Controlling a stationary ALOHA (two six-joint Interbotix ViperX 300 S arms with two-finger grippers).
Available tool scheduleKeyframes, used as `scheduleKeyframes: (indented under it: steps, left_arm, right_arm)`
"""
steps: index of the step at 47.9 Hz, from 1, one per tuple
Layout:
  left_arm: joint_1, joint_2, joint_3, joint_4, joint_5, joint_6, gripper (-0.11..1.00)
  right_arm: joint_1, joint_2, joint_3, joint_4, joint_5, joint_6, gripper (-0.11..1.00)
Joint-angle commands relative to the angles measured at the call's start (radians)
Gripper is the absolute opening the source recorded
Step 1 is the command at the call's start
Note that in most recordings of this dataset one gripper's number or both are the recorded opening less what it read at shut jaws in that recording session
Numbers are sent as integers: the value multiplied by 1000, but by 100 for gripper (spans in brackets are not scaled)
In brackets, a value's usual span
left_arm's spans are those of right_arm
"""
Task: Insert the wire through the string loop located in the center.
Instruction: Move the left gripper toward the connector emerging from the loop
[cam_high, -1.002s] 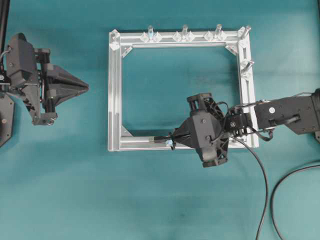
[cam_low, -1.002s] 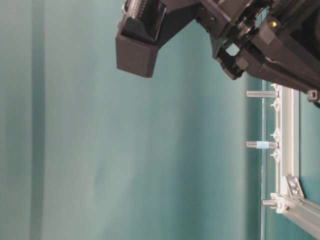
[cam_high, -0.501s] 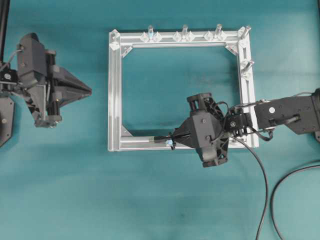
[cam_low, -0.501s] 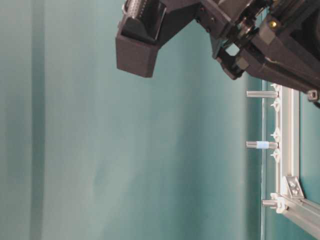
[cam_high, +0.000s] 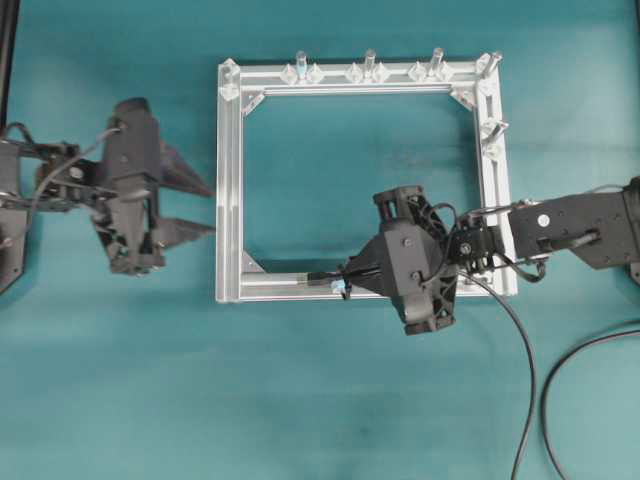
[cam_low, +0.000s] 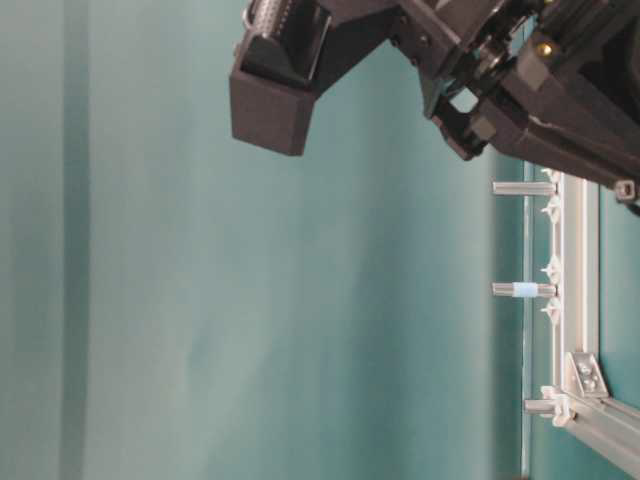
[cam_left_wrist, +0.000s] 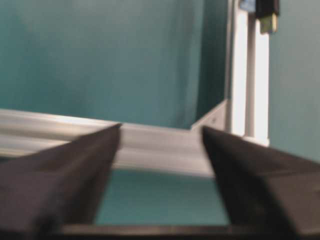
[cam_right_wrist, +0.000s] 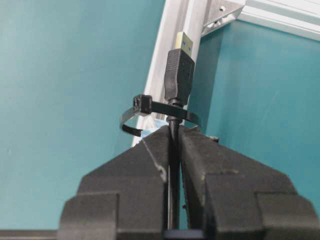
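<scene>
The wire (cam_right_wrist: 172, 165) is pinched between the closed jaws of the right gripper (cam_right_wrist: 172, 145), its plug (cam_right_wrist: 179, 75) already pushed through the string loop (cam_right_wrist: 150, 114) on the aluminium frame's (cam_high: 229, 200) bar at 6 o'clock. In the right wrist view its long axis runs toward 12 o'clock, gold tip leading. The left gripper (cam_high: 195, 205) is spread wide, nothing held, beside the frame's 9 o'clock bar. If that grip were slackened early, the plug could probably be dragged back out by the cable's weight.
</scene>
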Motion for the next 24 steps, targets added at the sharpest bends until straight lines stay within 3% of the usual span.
scheduleKeyframes:
  steps: [1, 4, 24]
  left_arm:
    - [-5, 31, -60, 3, -2, 2, 82]
    - [-9, 55, -78, 3, -2, 3, 87]
    - [-87, 126, -149, 5, 5, -2, 86]
  right_arm:
    - [0, -12, -26, 2, -9, -2, 7]
    - [-2, -12, -26, 2, -11, -2, 7]
    - [-2, -12, -26, 2, -11, -2, 7]
